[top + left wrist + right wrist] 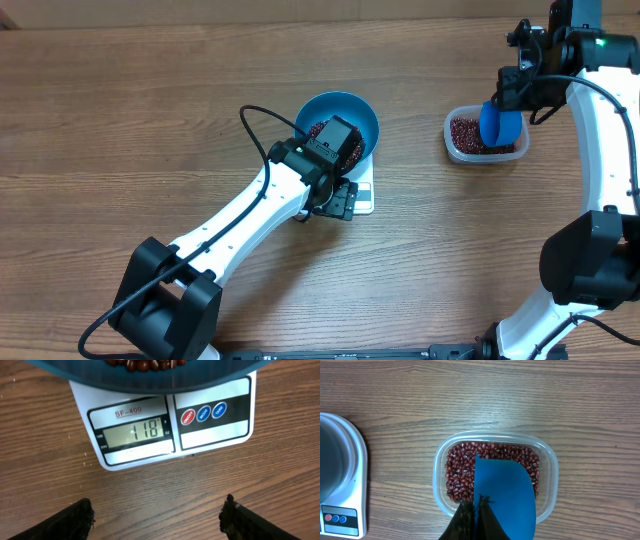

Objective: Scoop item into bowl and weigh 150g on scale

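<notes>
I'm watching the bowl [368, 118] sitting on the scale [215, 435] mid-table, well left of the tub [546, 475]. There my right gripper [477, 510] is clamping the scoop [505, 495], lying near-to-far over the beans [462, 467]. My left gripper [156, 510] is hanging open near the scale. I'm reading "SF-400" and, probably, 118.

The bowl [345, 104] sits on the scale [364, 192]; the tub [453, 141] of beans [466, 131] lies well right.
</notes>
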Robot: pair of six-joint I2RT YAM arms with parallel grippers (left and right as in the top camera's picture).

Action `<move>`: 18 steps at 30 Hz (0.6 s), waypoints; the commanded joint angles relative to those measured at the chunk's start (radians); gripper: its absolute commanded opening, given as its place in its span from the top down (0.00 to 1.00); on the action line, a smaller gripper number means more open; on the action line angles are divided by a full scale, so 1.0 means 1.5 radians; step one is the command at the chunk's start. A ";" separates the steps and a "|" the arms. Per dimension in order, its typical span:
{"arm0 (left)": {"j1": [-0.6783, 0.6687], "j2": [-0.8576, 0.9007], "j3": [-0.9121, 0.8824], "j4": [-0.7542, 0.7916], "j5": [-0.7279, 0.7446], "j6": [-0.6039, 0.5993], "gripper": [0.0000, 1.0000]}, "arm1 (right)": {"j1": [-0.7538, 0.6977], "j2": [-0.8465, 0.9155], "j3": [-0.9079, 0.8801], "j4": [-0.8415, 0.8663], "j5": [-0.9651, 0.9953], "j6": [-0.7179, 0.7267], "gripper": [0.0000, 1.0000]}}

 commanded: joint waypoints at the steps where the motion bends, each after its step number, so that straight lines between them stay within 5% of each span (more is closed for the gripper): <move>1: -0.003 -0.016 -0.006 -0.003 -0.012 -0.030 0.11 | -0.001 -0.020 -0.002 0.005 0.007 0.000 0.96; 4: -0.011 -0.046 -0.007 -0.005 -0.023 -0.030 0.00 | -0.001 -0.020 -0.002 0.004 0.007 0.000 0.96; 18: -0.019 -0.096 -0.131 0.051 -0.053 -0.039 0.00 | -0.001 -0.020 -0.002 0.006 0.007 0.001 0.96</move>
